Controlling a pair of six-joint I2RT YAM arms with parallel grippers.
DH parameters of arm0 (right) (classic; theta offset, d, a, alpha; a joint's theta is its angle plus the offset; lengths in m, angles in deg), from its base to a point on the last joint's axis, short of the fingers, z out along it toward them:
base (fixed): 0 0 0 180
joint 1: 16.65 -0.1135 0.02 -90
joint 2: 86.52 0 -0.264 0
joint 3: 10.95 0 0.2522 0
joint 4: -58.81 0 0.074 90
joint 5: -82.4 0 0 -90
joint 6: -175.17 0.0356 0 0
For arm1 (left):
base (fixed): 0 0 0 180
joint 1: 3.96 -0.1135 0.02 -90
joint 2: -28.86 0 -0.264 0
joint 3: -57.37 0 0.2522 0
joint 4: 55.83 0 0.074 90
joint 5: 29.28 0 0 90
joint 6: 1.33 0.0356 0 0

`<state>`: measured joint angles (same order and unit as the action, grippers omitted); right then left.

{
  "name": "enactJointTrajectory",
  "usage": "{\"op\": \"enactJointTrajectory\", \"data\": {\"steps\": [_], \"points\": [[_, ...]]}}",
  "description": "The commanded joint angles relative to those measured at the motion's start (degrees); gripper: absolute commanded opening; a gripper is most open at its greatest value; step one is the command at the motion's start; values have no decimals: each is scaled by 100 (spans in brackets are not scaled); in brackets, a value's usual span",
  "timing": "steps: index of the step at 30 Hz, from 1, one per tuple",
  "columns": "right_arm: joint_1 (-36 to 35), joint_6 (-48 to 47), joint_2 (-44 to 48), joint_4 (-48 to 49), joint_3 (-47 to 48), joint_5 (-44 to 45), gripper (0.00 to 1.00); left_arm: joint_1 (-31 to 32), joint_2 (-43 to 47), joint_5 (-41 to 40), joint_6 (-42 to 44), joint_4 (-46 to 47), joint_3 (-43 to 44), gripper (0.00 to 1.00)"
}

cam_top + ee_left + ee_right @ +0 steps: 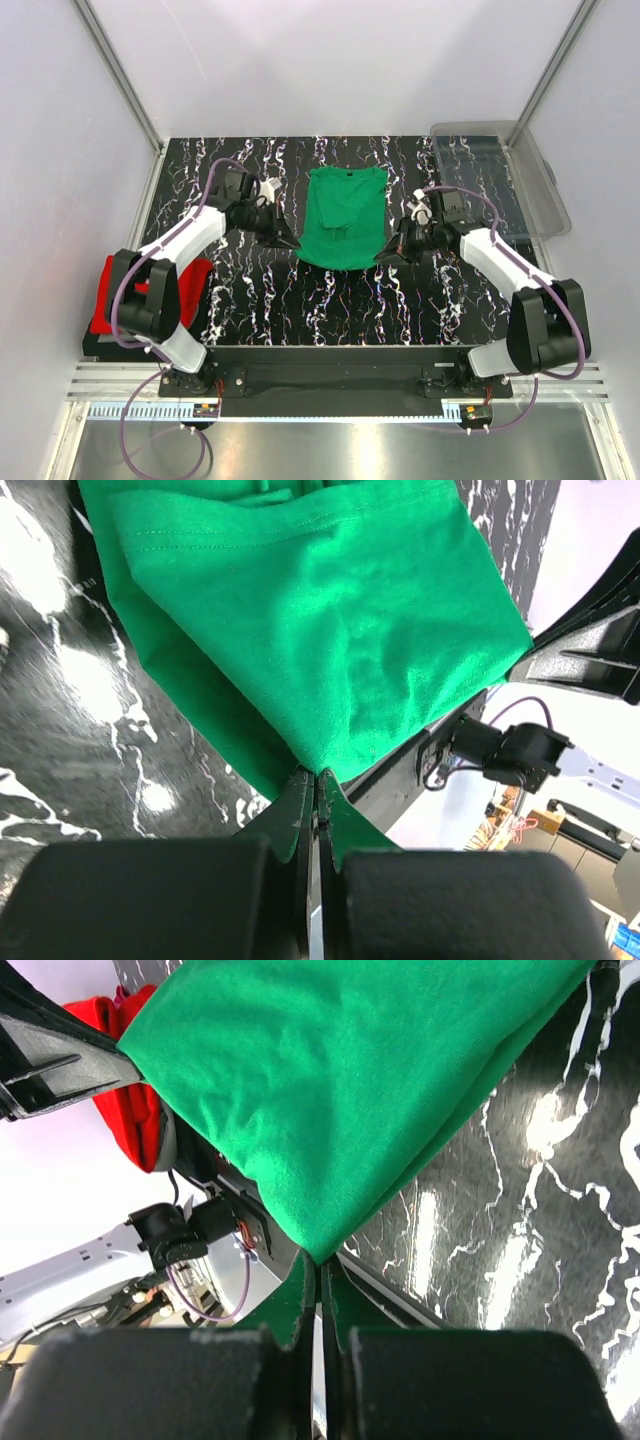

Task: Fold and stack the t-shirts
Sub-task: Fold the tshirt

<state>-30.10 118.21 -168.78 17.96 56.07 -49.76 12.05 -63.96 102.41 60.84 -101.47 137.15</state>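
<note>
At the far left edge of the table (330,312), partly hidden behind the left arm, a red t-shirt (197,288) sits folded; that looks like the spot where the stack is being built, out of the way of the working area. Next comes the left gripper (318,780), reached forward and turned inward, its jaws pressed together on the near left corner of the green t-shirt (345,215), with only a thin fold of cloth between them. The green tee lies in the middle of the table, collar towards the far side, and appears already narrowed into a long panel with the sleeves turned in. Its far part rests flat, while both wrist views show the near hem raised off the dark marbled surface and drawn taut from the pinched corners. The right gripper (320,1265) mirrors the left, clamped tight on the near right corner. Holding the two corners at matching height, one on each side, probably keeps the hem straight so it can be carried towards the collar in one even fold without the cloth twisting or sagging in the middle. At the far right a clear plastic bin (520,180) stands on the table's corner, apart from the shirt and both arms.
</note>
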Motion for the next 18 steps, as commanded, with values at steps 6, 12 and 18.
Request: {"op": "enactJointTrajectory", "data": {"steps": [6, 12, 18], "points": [[220, -218, 316, -7, -368, -30, 0, 25, 169, -55, 260, -47, -46, 0], [457, -455, -544, 493, 340, 23, 0, -19, -832, -240, 647, -99, 1261, 0], [826, -799, -2196, 626, 2587, 49, 0, -124, -2141, -468, 1042, -91, 3096, 0]]}}
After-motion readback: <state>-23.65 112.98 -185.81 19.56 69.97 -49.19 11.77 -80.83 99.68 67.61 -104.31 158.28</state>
